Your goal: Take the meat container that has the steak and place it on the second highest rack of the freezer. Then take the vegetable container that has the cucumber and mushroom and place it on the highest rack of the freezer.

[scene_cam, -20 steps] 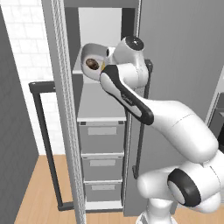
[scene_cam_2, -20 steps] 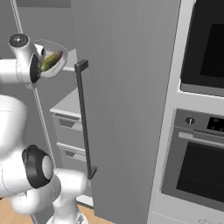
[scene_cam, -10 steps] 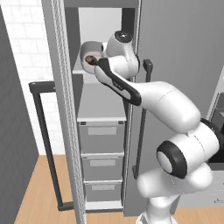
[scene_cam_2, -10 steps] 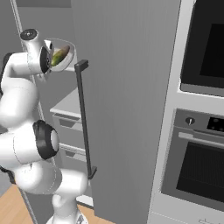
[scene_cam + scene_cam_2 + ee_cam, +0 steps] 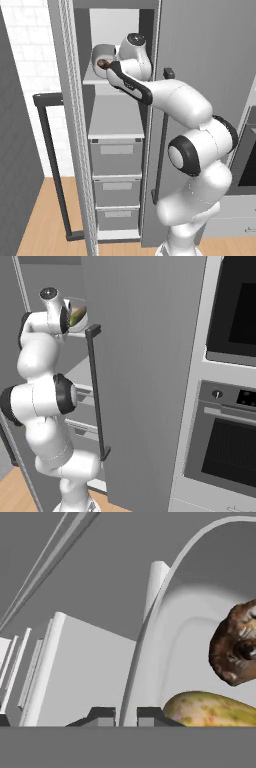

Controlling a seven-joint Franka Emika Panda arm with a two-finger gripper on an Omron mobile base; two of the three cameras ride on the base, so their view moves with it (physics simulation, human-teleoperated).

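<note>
My gripper (image 5: 126, 716) is shut on the rim of the clear vegetable container (image 5: 150, 627), which holds a brown mushroom (image 5: 235, 642) and a green cucumber (image 5: 210, 712). From the left base, the container (image 5: 101, 54) is tilted on its side inside the open freezer, just above an upper rack (image 5: 96, 80), with the mushroom (image 5: 103, 63) showing through its wall. From the right base, the container (image 5: 78, 314) with the cucumber (image 5: 76, 317) sits just past my hand, beside the door's edge. The meat container with the steak is out of view.
The freezer's open door (image 5: 67, 125) with its long dark handle (image 5: 50, 165) stands to the left. Grey drawers (image 5: 117, 155) stack below the racks. A closed door with a vertical handle (image 5: 96, 391) is on the right, and ovens (image 5: 225, 446) beyond it.
My hand has carried the container up a little and deeper into the freezer, toward the upper rack. My elbow has swung up and forward. The grip has not changed.
</note>
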